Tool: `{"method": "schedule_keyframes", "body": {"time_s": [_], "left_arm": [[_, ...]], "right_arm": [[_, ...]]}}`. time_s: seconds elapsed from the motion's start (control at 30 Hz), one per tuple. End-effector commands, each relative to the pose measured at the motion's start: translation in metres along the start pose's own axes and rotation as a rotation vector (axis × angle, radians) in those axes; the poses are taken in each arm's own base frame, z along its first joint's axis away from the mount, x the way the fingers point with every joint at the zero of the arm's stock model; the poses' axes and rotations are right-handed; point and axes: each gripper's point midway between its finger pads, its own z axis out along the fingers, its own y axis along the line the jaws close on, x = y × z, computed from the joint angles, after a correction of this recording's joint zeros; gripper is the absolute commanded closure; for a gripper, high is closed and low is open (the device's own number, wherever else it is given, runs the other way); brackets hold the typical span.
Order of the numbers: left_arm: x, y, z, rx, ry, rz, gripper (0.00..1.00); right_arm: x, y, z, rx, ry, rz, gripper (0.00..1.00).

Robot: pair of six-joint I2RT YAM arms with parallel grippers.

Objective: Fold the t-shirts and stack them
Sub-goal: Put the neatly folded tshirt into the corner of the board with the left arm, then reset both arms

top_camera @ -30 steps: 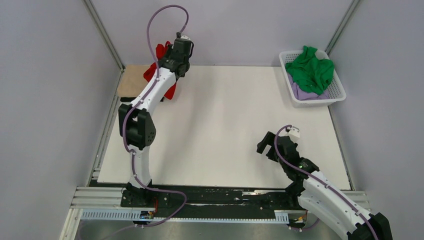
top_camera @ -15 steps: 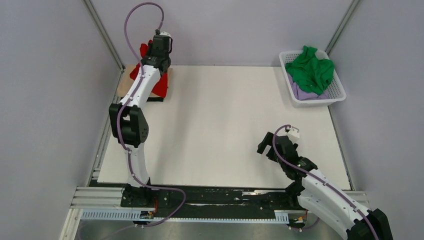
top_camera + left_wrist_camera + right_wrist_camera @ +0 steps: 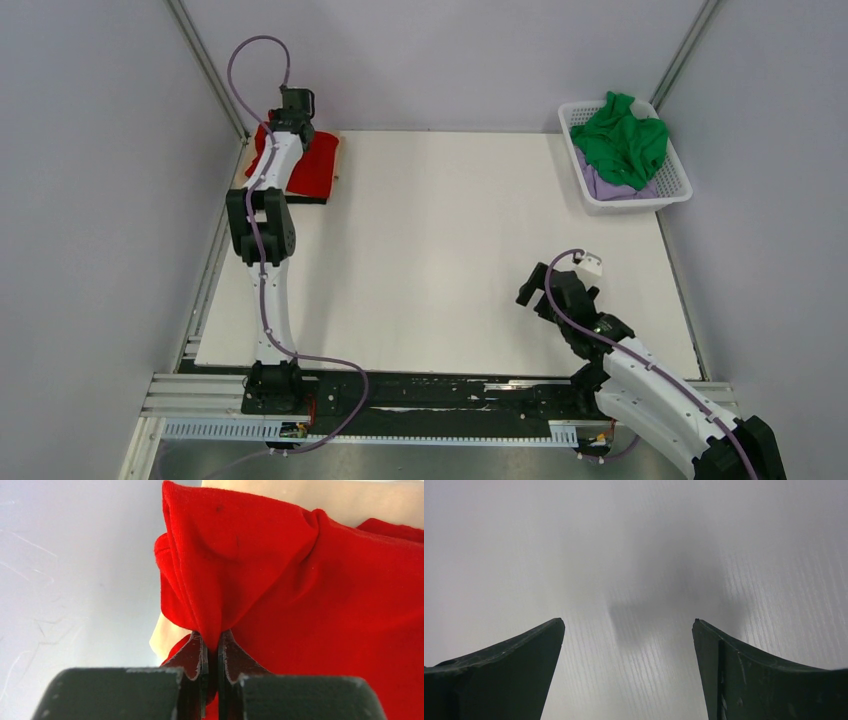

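Setting red t-shirt [image 3: 310, 610] onto tan t-shirt [image 3: 350, 500] at far-left tabletop [image 3: 450, 250] corner, left tool [image 3: 212, 650] clamped on its fold, right tool [image 3: 629, 624] agape; next: release flat.

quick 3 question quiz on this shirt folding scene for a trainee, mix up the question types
1. True or false: the right end effector is shut on a shirt.
2. Pick one: what is the left end effector pinching? A) the red t-shirt B) a blue towel C) a cup
3. Short answer: which shirt lies on top in the white basket?

Key
1. False: its jaws stand wide open with nothing between them.
2. A: the jaws are shut on a bunched fold of the red cloth.
3. The green t-shirt.
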Motion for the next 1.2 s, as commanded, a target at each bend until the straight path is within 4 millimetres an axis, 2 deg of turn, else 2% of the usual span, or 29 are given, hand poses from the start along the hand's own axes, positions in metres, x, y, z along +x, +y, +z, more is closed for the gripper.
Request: {"method": "schedule_keyframes", "body": {"time_s": [0.0,0.03,0.07,0.13,0.3,0.37,0.4,0.47,0.6,0.77,0.83,0.97,1.0,1.03,1.07,1.1,1.13,1.17], "left_arm": [[-0.029,0.024,-0.004,-0.082,-0.072,-0.141,0.93],[-0.028,0.022,-0.001,-0.083,-0.070,-0.158,0.93],[-0.022,0.035,0.006,-0.107,-0.056,-0.179,0.93],[-0.016,0.042,0.014,-0.121,-0.040,-0.217,0.92],[-0.003,0.055,0.026,-0.183,0.002,-0.288,0.79],[-0.001,0.061,0.027,-0.196,0.009,-0.305,0.50],[-0.001,0.062,0.027,-0.196,0.011,-0.309,0.16],[-0.004,0.065,0.024,-0.195,0.006,-0.312,0.02],[-0.011,0.070,0.013,-0.175,-0.004,-0.339,0.00],[-0.023,0.059,-0.006,-0.031,-0.013,-0.404,0.00],[-0.030,0.053,-0.021,0.047,-0.016,-0.452,0.00],[-0.059,0.047,-0.072,0.234,-0.082,-0.585,0.00],[-0.068,0.046,-0.095,0.292,-0.105,-0.624,0.00],[-0.083,0.056,-0.122,0.323,-0.162,-0.670,0.00],[-0.080,0.045,-0.142,0.379,-0.162,-0.661,0.00],[-0.088,0.051,-0.161,0.401,-0.208,-0.685,0.00],[-0.072,0.015,-0.174,0.469,-0.173,-0.634,0.00],[-0.080,0.022,-0.202,0.498,-0.235,-0.643,0.00]], "right_arm": [[-0.028,0.014,-0.004,-0.022,-0.082,0.044,0.00],[-0.030,0.015,-0.005,-0.022,-0.085,0.043,0.00],[-0.032,0.015,-0.005,-0.022,-0.090,0.043,0.00],[-0.036,0.015,-0.005,-0.015,-0.101,0.041,0.00],[-0.040,0.017,-0.005,-0.006,-0.105,0.032,0.00],[-0.039,0.016,-0.004,0.001,-0.100,0.027,0.00],[-0.041,0.017,-0.004,0.000,-0.101,0.028,0.00],[-0.041,0.018,-0.004,0.001,-0.098,0.022,0.00],[-0.046,0.021,-0.005,-0.001,-0.108,0.018,0.00],[-0.056,0.025,-0.008,-0.009,-0.129,0.034,0.00],[-0.059,0.027,-0.009,-0.015,-0.133,0.045,0.00],[-0.067,0.034,-0.014,-0.038,-0.140,0.060,0.00],[-0.069,0.036,-0.015,-0.047,-0.140,0.064,0.00],[-0.070,0.038,-0.016,-0.056,-0.141,0.067,0.00],[-0.070,0.039,-0.016,-0.059,-0.139,0.066,0.00],[-0.071,0.040,-0.017,-0.060,-0.139,0.067,0.00],[-0.071,0.041,-0.017,-0.065,-0.138,0.063,0.00],[-0.070,0.042,-0.017,-0.074,-0.130,0.054,0.00]]}}
